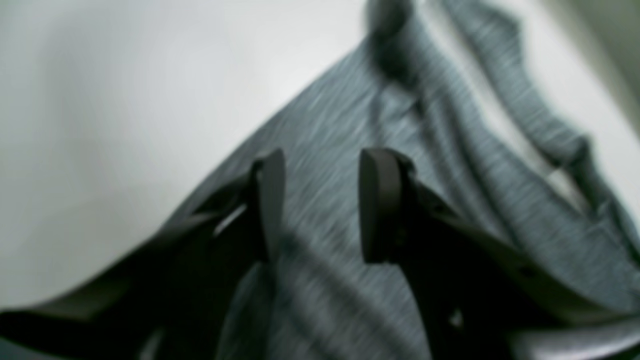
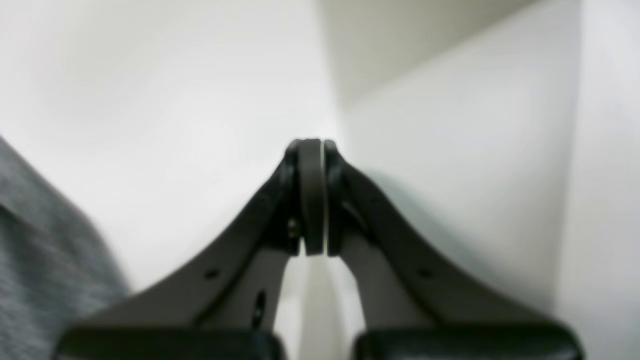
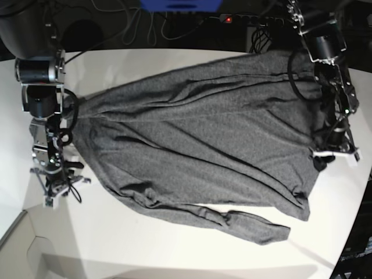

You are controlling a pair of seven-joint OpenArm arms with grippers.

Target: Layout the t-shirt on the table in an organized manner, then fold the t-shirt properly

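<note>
The dark heather-grey t-shirt (image 3: 203,133) lies spread wide across the white table (image 3: 174,244), with folds along its length and one sleeve (image 3: 250,224) trailing toward the front edge. My left gripper (image 1: 320,205) hangs low over the shirt's right end (image 3: 322,158). Its jaws stand apart, and wrinkled cloth (image 1: 450,165) shows between and beyond them. My right gripper (image 2: 312,195) is shut with nothing between its pads. It sits over bare table just off the shirt's left end (image 3: 55,195). Grey cloth (image 2: 40,260) shows at the left edge of the right wrist view.
Cables and a power strip (image 3: 232,18) lie behind the table's far edge. The table's curved front edge (image 3: 192,273) runs along the bottom, with floor (image 3: 14,256) showing at the bottom left. Both arm bases stand at the table's back corners.
</note>
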